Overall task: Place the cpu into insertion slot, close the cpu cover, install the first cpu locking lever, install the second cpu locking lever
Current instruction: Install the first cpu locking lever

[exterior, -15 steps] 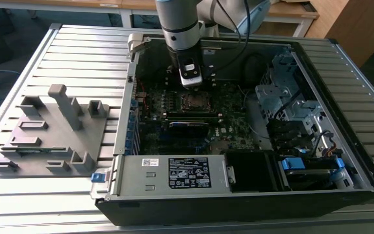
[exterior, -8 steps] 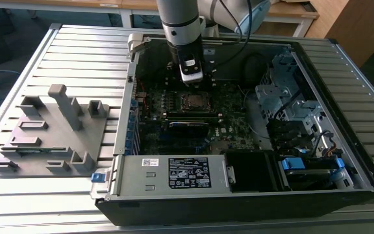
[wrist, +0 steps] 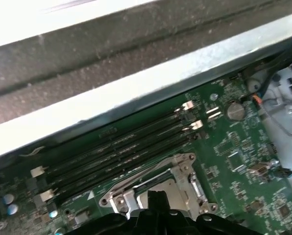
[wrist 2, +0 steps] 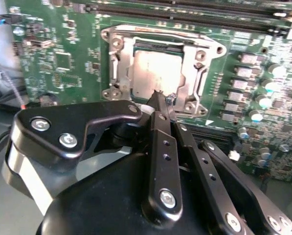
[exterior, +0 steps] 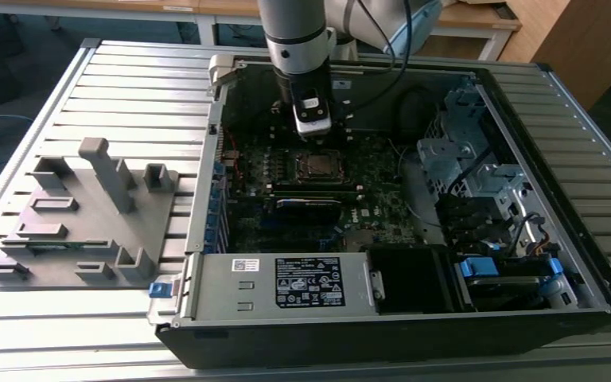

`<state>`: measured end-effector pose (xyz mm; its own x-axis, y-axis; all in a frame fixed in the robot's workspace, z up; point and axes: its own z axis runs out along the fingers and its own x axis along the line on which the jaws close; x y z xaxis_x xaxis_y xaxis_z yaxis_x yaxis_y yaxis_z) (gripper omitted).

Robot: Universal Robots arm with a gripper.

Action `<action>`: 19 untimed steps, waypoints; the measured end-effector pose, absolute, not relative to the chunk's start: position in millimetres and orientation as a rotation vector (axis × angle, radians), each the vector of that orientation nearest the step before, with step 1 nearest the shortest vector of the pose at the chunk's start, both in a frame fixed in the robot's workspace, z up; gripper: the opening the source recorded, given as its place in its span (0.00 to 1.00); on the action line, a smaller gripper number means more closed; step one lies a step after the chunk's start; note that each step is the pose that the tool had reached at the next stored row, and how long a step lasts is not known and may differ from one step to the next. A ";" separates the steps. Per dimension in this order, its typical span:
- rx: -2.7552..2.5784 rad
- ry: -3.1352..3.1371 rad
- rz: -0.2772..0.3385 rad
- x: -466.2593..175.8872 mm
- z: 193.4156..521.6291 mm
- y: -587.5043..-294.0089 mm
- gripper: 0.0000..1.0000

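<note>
With the cpu (wrist 2: 158,73) seated in the slot (wrist 2: 117,68) under the closed cover (wrist 2: 197,73), we hold our gripper (wrist 2: 164,100), fingers pressed together, at the socket's edge, judging a lever step in hand that calls for a fine sideways hook.

The cpu (wrist 2: 158,72), a dull silvery square, lies flat in the insertion slot (wrist 2: 117,68) just beyond the gripper (wrist 2: 164,100) tips. The cpu cover (wrist 2: 200,73), a silvery windowed frame, lies closed around it.
</note>
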<state>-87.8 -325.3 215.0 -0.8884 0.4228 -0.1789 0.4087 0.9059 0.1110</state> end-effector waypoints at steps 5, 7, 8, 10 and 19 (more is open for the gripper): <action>0.641 2.905 0.094 -87.1 214.5 -325.3 0.10; 0.641 2.905 0.094 -87.1 214.5 -325.3 0.10; 0.641 2.905 0.094 -87.0 214.5 -325.3 0.10; 0.641 2.905 0.094 -84.1 214.3 -325.2 0.10; 0.646 2.929 0.072 -63.5 213.5 -325.3 0.10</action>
<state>-63.5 -325.3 213.5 -0.8978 0.4216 -0.1273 0.4148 0.9067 0.0770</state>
